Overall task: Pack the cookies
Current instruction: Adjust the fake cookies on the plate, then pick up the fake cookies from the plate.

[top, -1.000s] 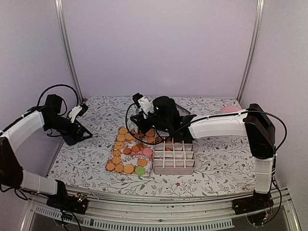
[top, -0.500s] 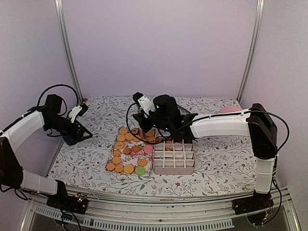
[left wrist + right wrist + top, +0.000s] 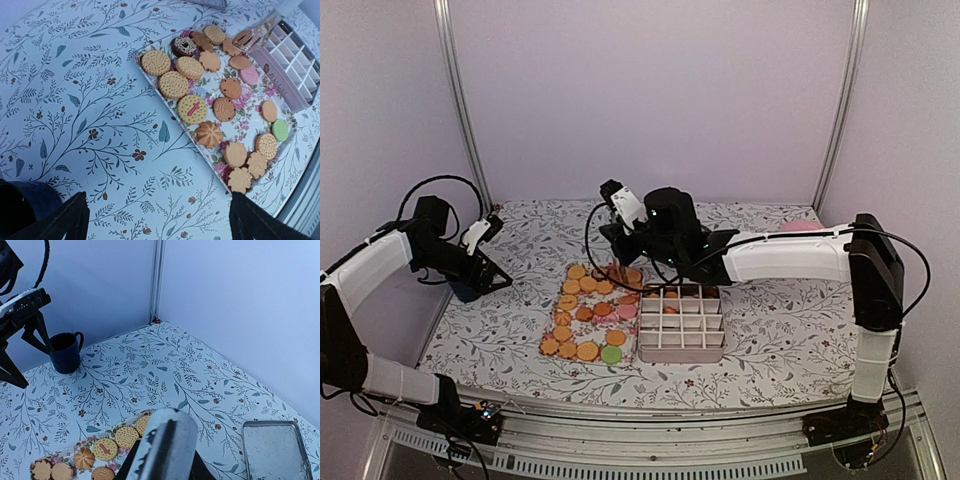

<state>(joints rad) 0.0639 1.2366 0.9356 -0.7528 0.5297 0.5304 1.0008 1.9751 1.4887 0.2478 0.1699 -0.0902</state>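
Gripping: the right gripper (image 3: 619,271) has its clear fingers closed on one orange cookie (image 3: 243,36); it hangs just off the far left corner of the divided box (image 3: 682,345), raised well above the tray
Cookies (image 3: 173,84): mostly golden rounds and flower shapes, with one pink, one green and one dark brown; spread flat on a floral tray (image 3: 150,67) lying just beside the box on its left, the tray's long side along the box's left wall
Box: white grid of square cells; orange pieces show in a couple of cells on its left side; the other cells are too small to read
Left gripper (image 3: 157,222): jaws spread wide, nothing between them; well left of the box, beyond the tray, over the flowered cloth
Mug (image 3: 66,352): dark blue, upright; farther left of the box than the tray, close beside the left arm's fingers
Pink plate (image 3: 798,227): behind the box and to its right, near the back wall
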